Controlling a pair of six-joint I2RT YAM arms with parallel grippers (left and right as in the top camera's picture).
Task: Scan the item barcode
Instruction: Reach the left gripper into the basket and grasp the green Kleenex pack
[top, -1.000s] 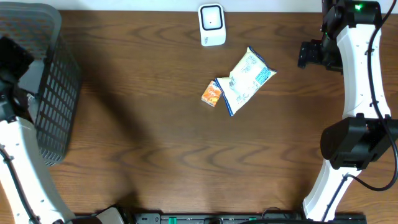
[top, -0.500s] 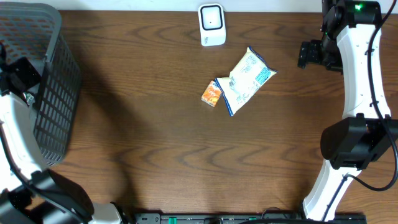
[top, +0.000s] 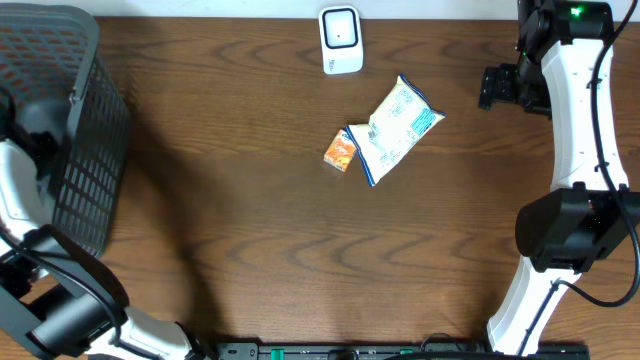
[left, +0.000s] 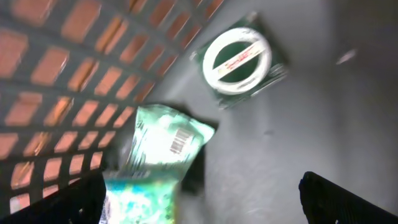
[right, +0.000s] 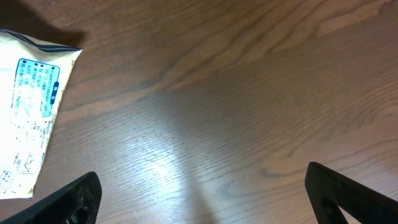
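Barcoded green packet (left: 158, 142), in basket (top: 95, 150) beside a round green-lidded tub (left: 239, 56): we judge pick-up in hand.
We find the left tool (left: 199, 186) open above it, holding nothing; next, we reckon, it must close on the packet, then show the barcode to the scanner (top: 340, 40); the right tool (right: 202, 180) gapes over the worktop (top: 250, 230).

Left hand (left: 200, 200) and right hand (right: 203, 194) stand wide open.
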